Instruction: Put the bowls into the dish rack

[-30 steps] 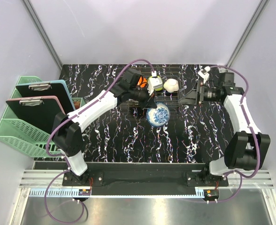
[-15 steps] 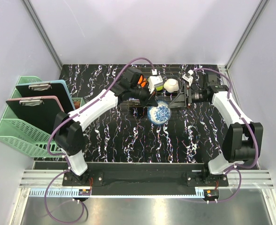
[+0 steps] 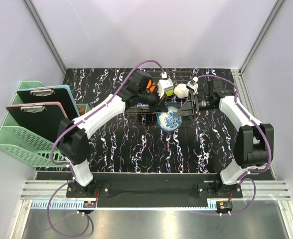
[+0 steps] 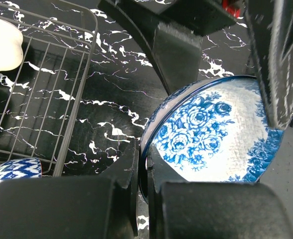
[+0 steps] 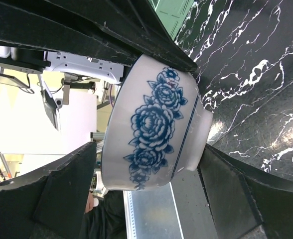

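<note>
Top external view: the dish rack [image 4: 47,79] at the desk's [image 3: 121,147] far middle holds a white bowl [image 3: 181,90], the blue-flowered bowl [image 3: 167,120] tilted just before it, rim pinched in the left claw [image 4: 142,169], right claw [image 3: 183,111] spread wide astride it, contact unclear, both arms stretched forward, converging.

No lettering legible anywhere (the bowl [image 4: 206,134] apparently bears only flowers).
</note>
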